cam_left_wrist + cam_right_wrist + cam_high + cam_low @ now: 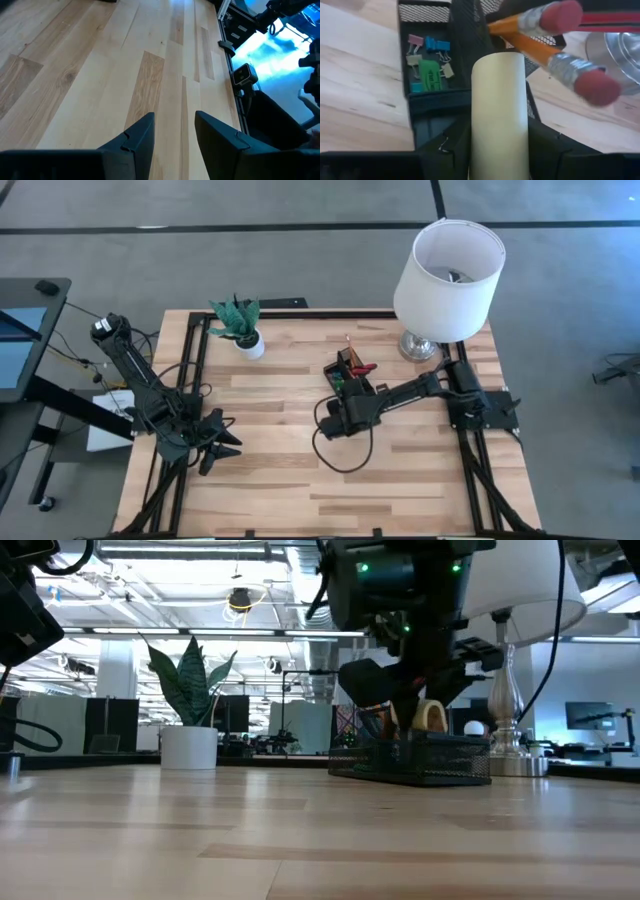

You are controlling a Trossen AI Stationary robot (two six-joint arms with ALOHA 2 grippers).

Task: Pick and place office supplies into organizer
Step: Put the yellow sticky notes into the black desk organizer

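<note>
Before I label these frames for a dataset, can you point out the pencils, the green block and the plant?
pencils (pixel 540 50): right wrist view, on the orange shaft near the ferrule.
green block (pixel 430 74): right wrist view, middle of its top face.
plant (pixel 190 680): low view, on the upright leaves.

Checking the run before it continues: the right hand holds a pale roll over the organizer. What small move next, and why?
Probably lower a little, then open. The right hand grips the pale roll directly above the black organizer, beside the pencils; the clips already lie inside.
</note>
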